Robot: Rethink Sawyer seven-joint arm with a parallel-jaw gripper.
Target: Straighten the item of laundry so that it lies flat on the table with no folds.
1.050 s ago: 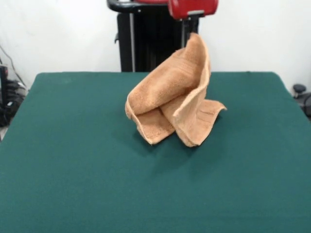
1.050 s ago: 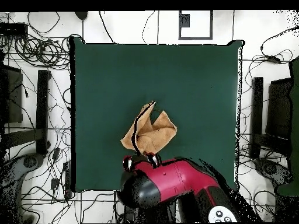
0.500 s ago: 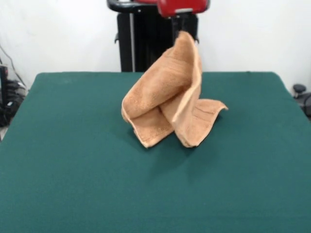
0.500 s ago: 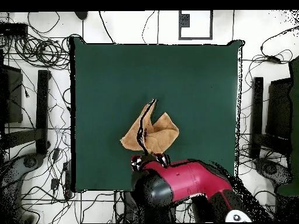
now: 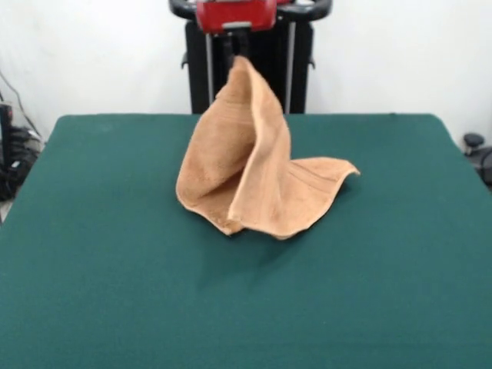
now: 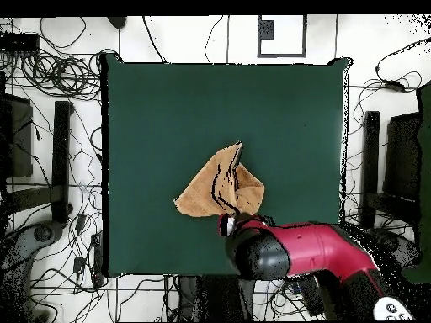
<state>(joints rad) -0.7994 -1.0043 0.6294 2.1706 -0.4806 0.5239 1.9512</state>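
Below jaws (image 5: 235, 51): towel (image 5: 257, 173) hangs by pinched corner, lower part on table (image 5: 100, 269).

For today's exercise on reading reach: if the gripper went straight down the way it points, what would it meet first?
Most likely the towel itself, which hangs from the gripper in a peak; the green table lies beneath. Depth is hard to judge.

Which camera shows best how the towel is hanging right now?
The front view: the towel rises to a peak under the red arm, while its lower edge and one corner rest on the table. The overhead view flattens it into a creased patch, with the arm covering its near edge.
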